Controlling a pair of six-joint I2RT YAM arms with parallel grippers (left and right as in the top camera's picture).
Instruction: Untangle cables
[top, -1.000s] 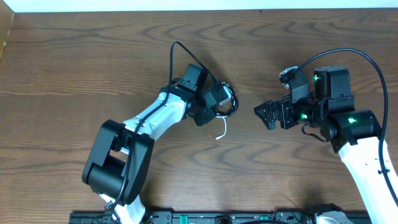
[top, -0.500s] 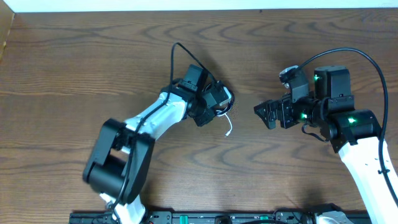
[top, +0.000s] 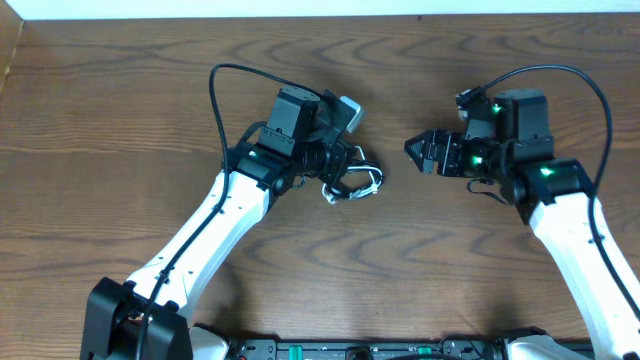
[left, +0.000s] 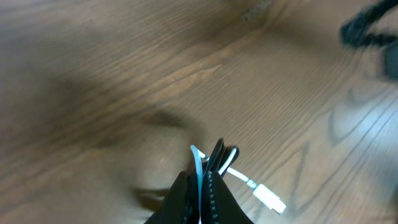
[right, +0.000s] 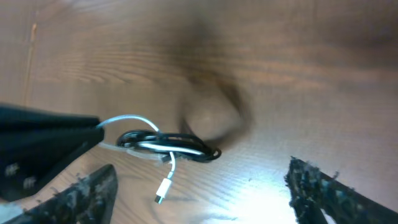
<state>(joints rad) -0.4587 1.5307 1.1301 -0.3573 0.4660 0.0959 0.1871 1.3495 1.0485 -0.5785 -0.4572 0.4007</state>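
1. Cables (top: 357, 184): one black cord and one white, looped together in a small bundle. It sits mid-table, just right of the left gripper and apart from the right one. A soft shadow on the table (top: 120, 90) suggests the bundle hangs clear of the wood, but that is not certain.
2. Left gripper (left: 202, 186): jaws together, clamped on the white cord only at the bundle's left end.
3. White plug (left: 268, 198): on a loose tail trailing off the bundle, touched by neither gripper.
4. Right gripper (top: 415, 152): jaws apart, holding nothing. It points left at the bundle with bare table between.
5. Risk: the left clamp pins only the white cable. A pull from the right on the wrong loop would likely cinch the coil tighter instead of parting the two.
6. Risk: the strands are thin and slack. The right jaws could close on both colours at once, or close on nothing.
7. Risk: the left pinch may slip under a tug and drop the whole bundle.
8. Hard to make out: how the cords cross inside the coil cannot be traced.
9. Hard to make out: no black plug can be seen, and both wrist views are blurred. Overhead, the left gripper's body covers the pinch point.
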